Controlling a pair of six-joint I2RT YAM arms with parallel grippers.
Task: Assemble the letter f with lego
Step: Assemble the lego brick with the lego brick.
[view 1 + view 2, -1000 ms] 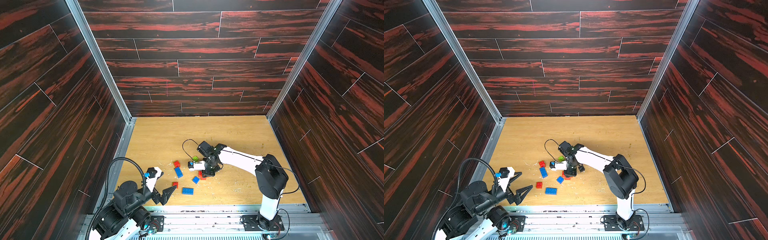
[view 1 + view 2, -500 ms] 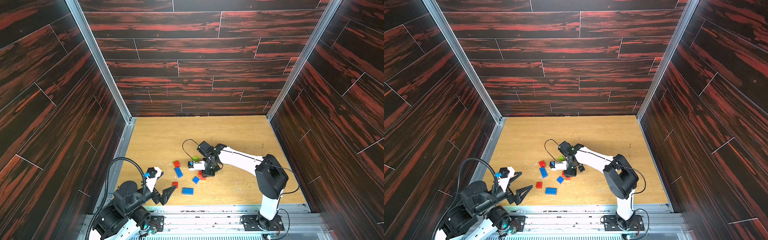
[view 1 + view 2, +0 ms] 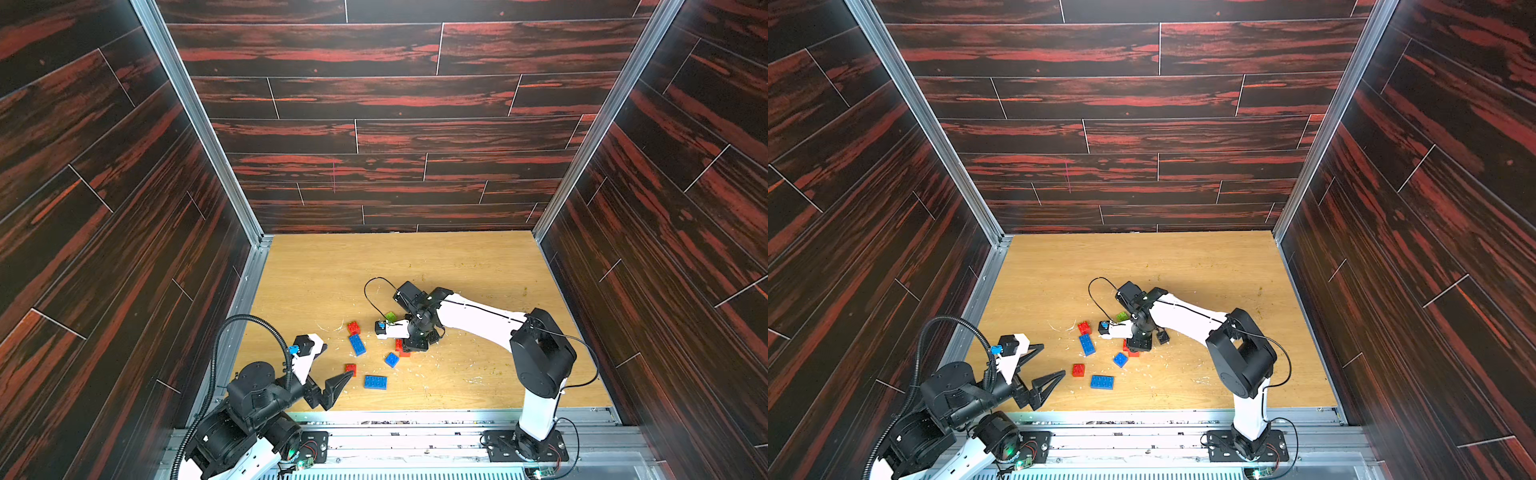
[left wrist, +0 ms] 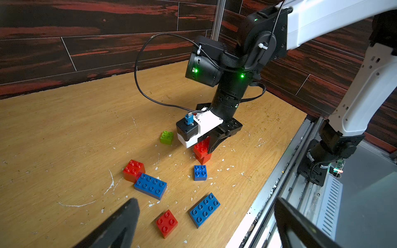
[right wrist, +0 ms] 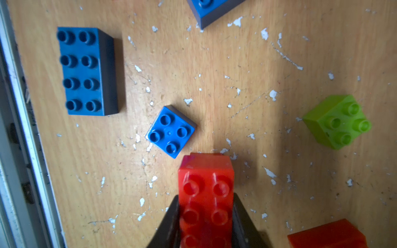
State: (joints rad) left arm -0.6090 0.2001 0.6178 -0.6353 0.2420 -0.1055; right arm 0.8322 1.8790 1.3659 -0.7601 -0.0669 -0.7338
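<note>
My right gripper (image 5: 206,199) is shut on an oblong red lego brick (image 5: 206,189), held low over the wooden floor and sitting on another red piece (image 4: 204,159). A blue square brick (image 5: 170,132) lies just beyond it and a lime green brick (image 5: 338,122) to one side. In both top views this gripper (image 3: 409,347) points down at mid-floor. My left gripper (image 3: 1053,359) is open and empty near the front left. A red square brick (image 4: 167,223) and a blue oblong brick (image 4: 204,209) lie on the floor just beyond its fingertips (image 4: 120,223).
A red square brick (image 3: 353,328) touches a blue oblong brick (image 3: 357,345) left of the right gripper. Another red brick (image 5: 326,236) lies close beside the held one. A metal rail (image 3: 415,415) bounds the front; dark panel walls enclose the other sides.
</note>
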